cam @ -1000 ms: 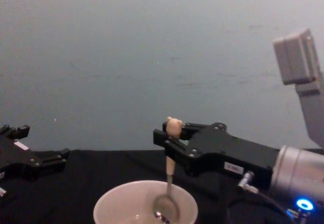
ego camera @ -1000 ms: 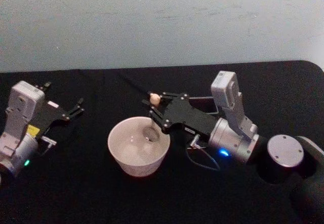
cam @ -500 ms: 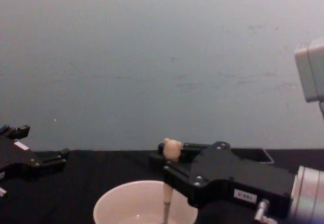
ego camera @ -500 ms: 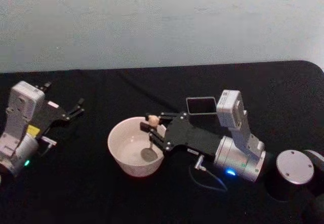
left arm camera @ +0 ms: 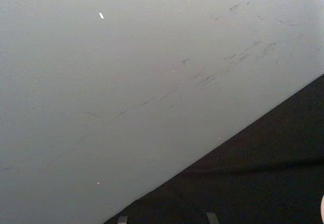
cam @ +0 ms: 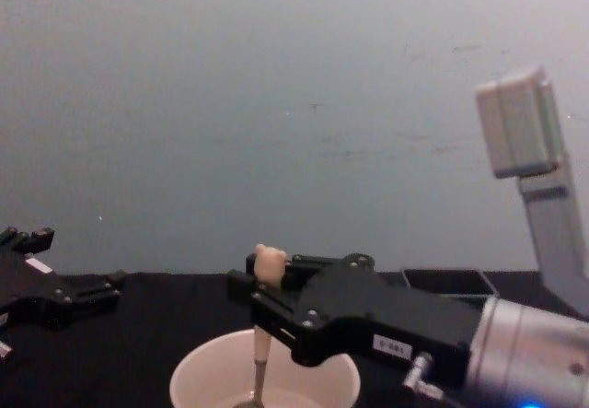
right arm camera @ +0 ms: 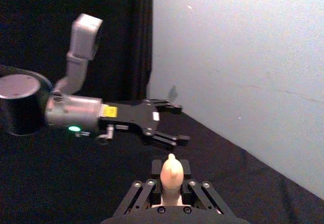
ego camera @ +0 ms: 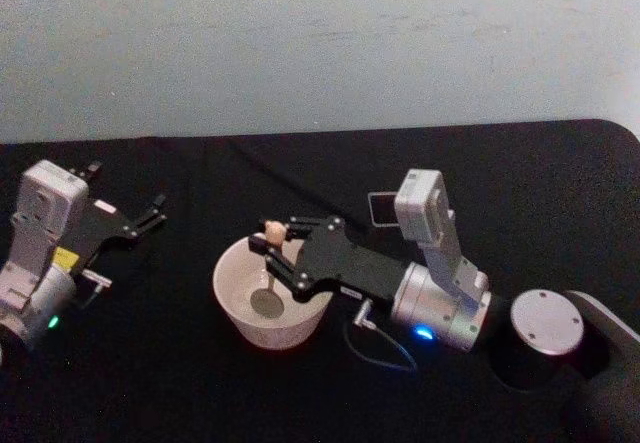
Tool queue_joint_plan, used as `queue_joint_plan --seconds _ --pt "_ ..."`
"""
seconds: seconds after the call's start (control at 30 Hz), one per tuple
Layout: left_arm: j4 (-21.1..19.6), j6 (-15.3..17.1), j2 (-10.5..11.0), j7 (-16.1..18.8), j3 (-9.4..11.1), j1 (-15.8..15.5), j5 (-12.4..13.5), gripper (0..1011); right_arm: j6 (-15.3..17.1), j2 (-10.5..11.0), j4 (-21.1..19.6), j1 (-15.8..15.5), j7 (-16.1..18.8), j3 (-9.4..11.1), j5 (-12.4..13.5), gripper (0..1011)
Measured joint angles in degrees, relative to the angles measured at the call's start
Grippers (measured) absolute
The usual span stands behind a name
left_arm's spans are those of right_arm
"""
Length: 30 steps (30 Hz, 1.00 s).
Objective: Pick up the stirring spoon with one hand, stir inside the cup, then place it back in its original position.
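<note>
Right gripper (ego camera: 272,251), centre frame in the head view, is clamped on the beige handle of the stirring spoon (ego camera: 265,302), its metal bowl down inside the cup (ego camera: 270,335). The dark holder (ego camera: 380,209) stands just behind the arm. At far left, the left gripper (ego camera: 148,215) rests empty, fingers spread.

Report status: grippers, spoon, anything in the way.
Right gripper shut on spoon, its bowl inside cup. Left gripper open, parked left. Nothing blocking; holder behind right arm.
</note>
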Motion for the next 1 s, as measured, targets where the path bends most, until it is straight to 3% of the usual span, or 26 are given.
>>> queue_joint_plan --seconds 0.3,0.83,1.0 --pt "0.00 0.00 0.00 0.00 0.00 0.00 0.00 1001 -0.80 -2.40 4.58 2.78 -2.47 1.25 -0.96 209" --pt "0.00 0.00 0.00 0.00 0.00 0.00 0.00 1001 -0.76 -2.04 4.90 2.58 -2.94 2.65 -1.49 209" --pt "0.00 0.00 0.00 0.00 0.00 0.00 0.00 1001 -0.44 -0.93 3.70 1.76 -2.91 3.31 -1.46 209"
